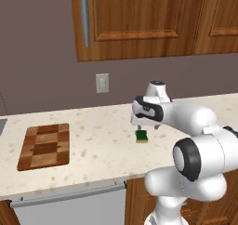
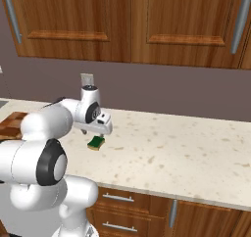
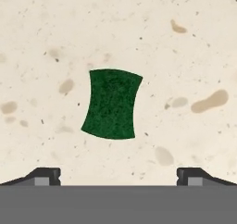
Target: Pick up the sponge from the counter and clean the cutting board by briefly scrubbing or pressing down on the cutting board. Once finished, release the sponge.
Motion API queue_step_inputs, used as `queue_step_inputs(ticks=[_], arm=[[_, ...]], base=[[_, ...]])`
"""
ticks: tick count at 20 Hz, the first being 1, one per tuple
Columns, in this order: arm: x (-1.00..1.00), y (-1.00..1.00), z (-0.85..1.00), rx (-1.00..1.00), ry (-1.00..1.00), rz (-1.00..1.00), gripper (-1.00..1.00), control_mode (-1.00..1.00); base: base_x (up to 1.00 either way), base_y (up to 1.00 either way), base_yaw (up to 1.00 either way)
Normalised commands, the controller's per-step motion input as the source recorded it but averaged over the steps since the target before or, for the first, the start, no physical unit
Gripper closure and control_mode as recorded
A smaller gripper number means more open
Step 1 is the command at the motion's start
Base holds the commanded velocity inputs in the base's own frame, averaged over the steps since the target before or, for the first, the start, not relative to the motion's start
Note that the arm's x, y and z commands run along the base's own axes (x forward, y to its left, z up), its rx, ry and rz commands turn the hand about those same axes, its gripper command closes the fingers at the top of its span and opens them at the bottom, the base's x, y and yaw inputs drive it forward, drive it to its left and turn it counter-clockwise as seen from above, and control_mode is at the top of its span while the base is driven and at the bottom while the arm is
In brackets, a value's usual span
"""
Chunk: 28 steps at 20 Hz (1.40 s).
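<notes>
One sponge (image 3: 112, 104) lies green side up on the counter (image 1: 97, 140), and we see it centred between our gripper's (image 3: 118, 176) fingertips (image 3: 46, 176), which stand wide apart and hold nothing. From the base views the gripper (image 1: 145, 126) hangs just above the sponge (image 1: 141, 136) without touching it. We find the cutting board (image 1: 45, 146) flat on the same counter, well apart to the left

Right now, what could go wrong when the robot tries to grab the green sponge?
The open gripper hangs above the sponge, which lies a bit skewed, so the fingers might nudge it instead of catching it. Also, the cutting board is far along the counter, so the sponge could slip out on the way.
</notes>
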Motion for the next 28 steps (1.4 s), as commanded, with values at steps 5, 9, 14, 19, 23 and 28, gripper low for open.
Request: queue_step_inputs(ticks=[5,9,14,19,23,28], arm=[[0.29,0.0,-0.3,0.0,0.06,-0.03,-1.0,-1.0],[0.27,0.04,-0.29,0.0,0.03,-0.02,-1.0,-1.0],[0.09,0.05,-0.21,0.0,0.01,-0.01,-1.0,-1.0],[0.0,0.02,-0.23,0.0,0.01,0.0,-1.0,-1.0],[0.0,0.0,-0.27,0.0,0.0,0.0,-1.0,-1.0],[0.0,0.0,-0.25,0.0,0.0,0.0,-1.0,-1.0]], base=[[0.0,0.0,0.0],[0.0,0.0,0.0],[0.0,0.0,0.0],[0.0,0.0,0.0],[0.0,0.0,0.0],[0.0,0.0,0.0]])
